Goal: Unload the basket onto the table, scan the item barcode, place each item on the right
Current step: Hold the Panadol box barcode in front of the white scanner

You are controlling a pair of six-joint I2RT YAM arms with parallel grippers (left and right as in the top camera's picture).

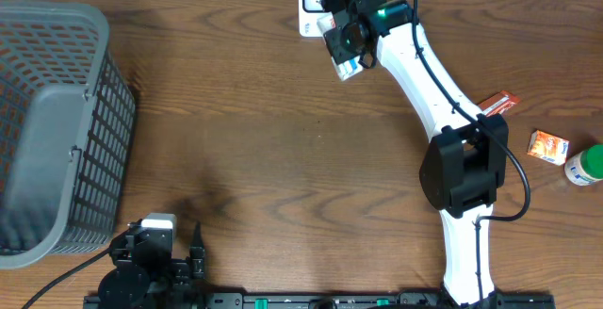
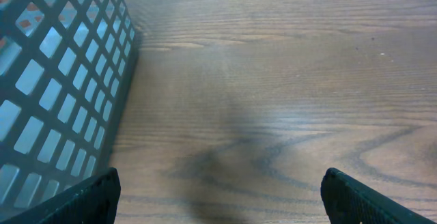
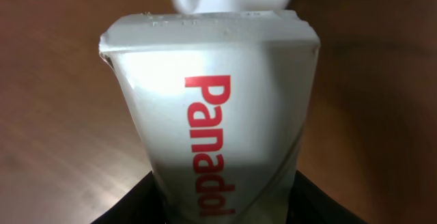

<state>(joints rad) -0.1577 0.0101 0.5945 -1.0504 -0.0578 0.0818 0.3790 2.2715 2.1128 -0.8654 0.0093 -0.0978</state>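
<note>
– Right end effector [image 1: 345, 53] is out at the far side of the bench [image 1: 254, 130], clamped on the Panadol box [image 1: 348, 66], close beside the white scanner [image 1: 309, 9].
– Overhead also gives a grey basket [image 1: 52, 121] at the left, plus an orange carton [image 1: 547, 146], a red packet [image 1: 497, 103] and a green-capped bottle [image 1: 586, 165] at the right.
– Left wrist: left end effector [image 2: 218, 197], fingers [image 2: 89, 200] wide apart over bare wood, basket wall just to the left.
– Right wrist: the box fills the picture, red lettering toward the camera, dark fingers [image 3: 130, 209] pinching its sides, scanner blurred beyond.
</note>
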